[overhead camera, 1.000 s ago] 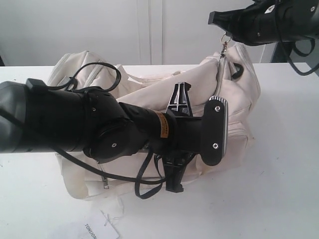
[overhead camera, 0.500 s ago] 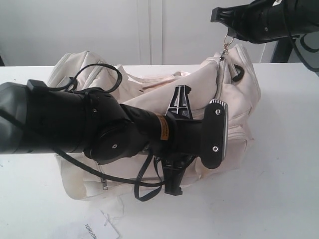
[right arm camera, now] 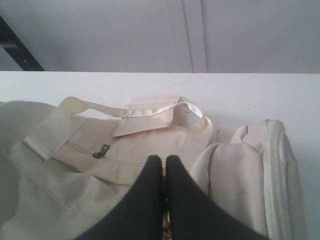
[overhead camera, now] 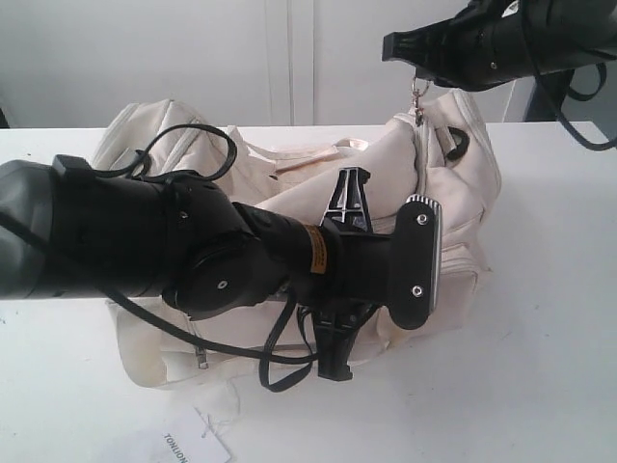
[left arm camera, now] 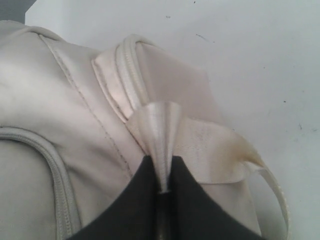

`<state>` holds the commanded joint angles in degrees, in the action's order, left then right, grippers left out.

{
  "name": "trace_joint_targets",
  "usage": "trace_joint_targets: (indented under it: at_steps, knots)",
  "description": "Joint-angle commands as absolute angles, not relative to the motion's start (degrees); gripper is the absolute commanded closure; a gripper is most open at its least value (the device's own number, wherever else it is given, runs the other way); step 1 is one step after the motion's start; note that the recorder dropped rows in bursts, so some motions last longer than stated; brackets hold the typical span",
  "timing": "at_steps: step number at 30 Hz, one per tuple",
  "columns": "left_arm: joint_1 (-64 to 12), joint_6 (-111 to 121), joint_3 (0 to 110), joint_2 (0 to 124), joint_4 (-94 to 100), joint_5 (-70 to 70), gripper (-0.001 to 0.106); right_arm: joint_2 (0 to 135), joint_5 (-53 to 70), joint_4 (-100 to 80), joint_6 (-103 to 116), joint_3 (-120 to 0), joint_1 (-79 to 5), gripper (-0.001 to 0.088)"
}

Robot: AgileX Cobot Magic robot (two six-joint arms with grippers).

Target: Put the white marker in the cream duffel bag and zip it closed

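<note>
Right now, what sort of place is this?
Probably a robot lab or test bench rather than a home: a bare white tabletop, a plain pale panelled wall behind it, and two black robot arms, left and right, working on one cream fabric duffel bag.

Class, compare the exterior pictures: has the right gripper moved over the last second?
Yes. The right gripper has shifted left, towards the wall seam, and slightly down, drawing the zip pull with it.

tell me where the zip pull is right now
In the exterior view the zip pull hangs at upper right, pinched by the right gripper, just above the raised right end of the cream duffel bag.
</note>
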<state>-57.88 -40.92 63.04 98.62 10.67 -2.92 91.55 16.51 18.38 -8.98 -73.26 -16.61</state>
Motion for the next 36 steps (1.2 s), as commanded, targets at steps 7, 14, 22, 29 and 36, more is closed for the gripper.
trace_joint_targets:
  at_steps: [7, 14, 22, 29, 36]
  knots:
    - [-57.9, -40.7, 63.0, 98.6, 10.7, -2.9, 0.105, 93.4, 17.4, 18.6, -8.8, -73.3, -17.3, 0.0736]
    - [-57.9, -40.7, 63.0, 98.6, 10.7, -2.9, 0.105, 94.6, 19.2, 19.7, -8.8, -73.3, -17.3, 0.0470]
    - [-57.9, -40.7, 63.0, 98.6, 10.7, -2.8, 0.105, 90.7, 20.8, 19.7, -8.4, -73.3, -17.1, 0.0457]
    - [-57.9, -40.7, 62.8, 98.6, 10.7, 0.0, 0.105, 87.4, 25.1, 19.4, -8.4, -73.3, -17.1, 0.0457]
    - [-57.9, -40.7, 62.8, 98.6, 10.7, -0.3, 0.067, 86.1, 29.3, 19.4, -7.3, -73.3, -17.1, 0.0457]
